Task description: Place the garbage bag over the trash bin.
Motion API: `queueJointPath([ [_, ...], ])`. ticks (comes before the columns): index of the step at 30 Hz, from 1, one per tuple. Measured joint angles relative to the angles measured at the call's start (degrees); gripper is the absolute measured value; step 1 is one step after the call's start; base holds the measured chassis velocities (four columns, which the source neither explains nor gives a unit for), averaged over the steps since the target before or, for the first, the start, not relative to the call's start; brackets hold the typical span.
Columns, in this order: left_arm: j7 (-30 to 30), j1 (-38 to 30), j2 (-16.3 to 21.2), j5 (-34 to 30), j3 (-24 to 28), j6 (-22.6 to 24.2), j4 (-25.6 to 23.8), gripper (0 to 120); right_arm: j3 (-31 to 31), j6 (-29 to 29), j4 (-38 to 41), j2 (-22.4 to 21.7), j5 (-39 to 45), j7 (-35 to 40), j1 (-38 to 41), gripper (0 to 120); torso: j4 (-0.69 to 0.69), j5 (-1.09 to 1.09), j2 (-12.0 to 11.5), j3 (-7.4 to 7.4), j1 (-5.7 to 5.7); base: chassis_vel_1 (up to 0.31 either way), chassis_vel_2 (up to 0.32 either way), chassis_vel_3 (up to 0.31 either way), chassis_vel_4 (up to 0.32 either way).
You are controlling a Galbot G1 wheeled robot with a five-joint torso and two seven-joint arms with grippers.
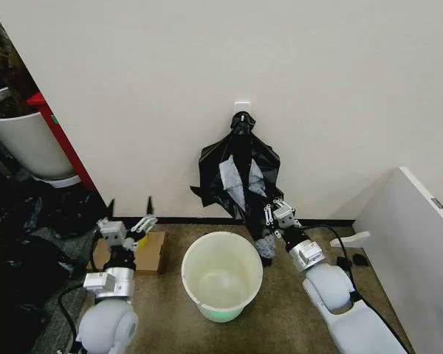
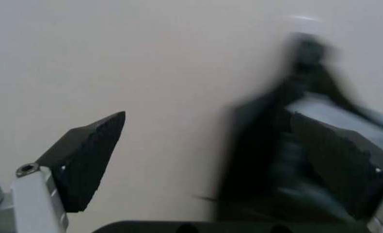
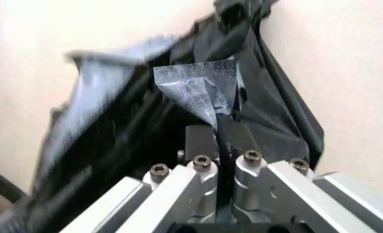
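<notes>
**Right gripper pinches black plastic hanging at the wall**

The left wrist view is smeared; the black bundle there is a dark blur. In the head view the right gripper (image 1: 269,214) covers the lower edge of the hanging plastic, so it is unclear whether one sheet or several are caught.

The thin, glossy, crinkly black garbage bag (image 1: 240,177) hangs from a small white wall hook (image 1: 242,107), fanning downward with pale grey patches. The right gripper's fingers (image 3: 201,141) are pressed together on a fold of it. The small round white plastic trash bin (image 1: 221,247) stands on the brown floor (image 1: 295,317) just below, mouth open. The left gripper (image 1: 130,215) hovers left of the bin, fingers spread apart.
</notes>
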Motion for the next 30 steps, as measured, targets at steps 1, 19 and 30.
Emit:
queueJointPath([
  [1,0.00,0.00,0.00,0.00,0.00,0.00,0.00,100,0.00,0.00,0.00,0.00,0.00,0.00,0.00,0,0.00,0.00,0.00,0.00,0.00,0.000,0.000,0.000,0.000],
  [19,0.42,-22.53,-0.56,-11.93,21.10,4.32,13.64,99,-1.24,1.91,1.68,2.10,4.11,-1.65,-0.45,0,0.01,0.01,0.00,0.00,0.00,0.000,0.000,0.000,0.000],
  [30,1.58,-22.43,-0.49,-11.18,21.43,5.27,13.88,61,-1.08,1.96,1.83,2.18,3.17,-1.75,-0.57,0,0.02,0.01,0.00,0.00,0.00,0.000,0.000,0.000,0.000],
])
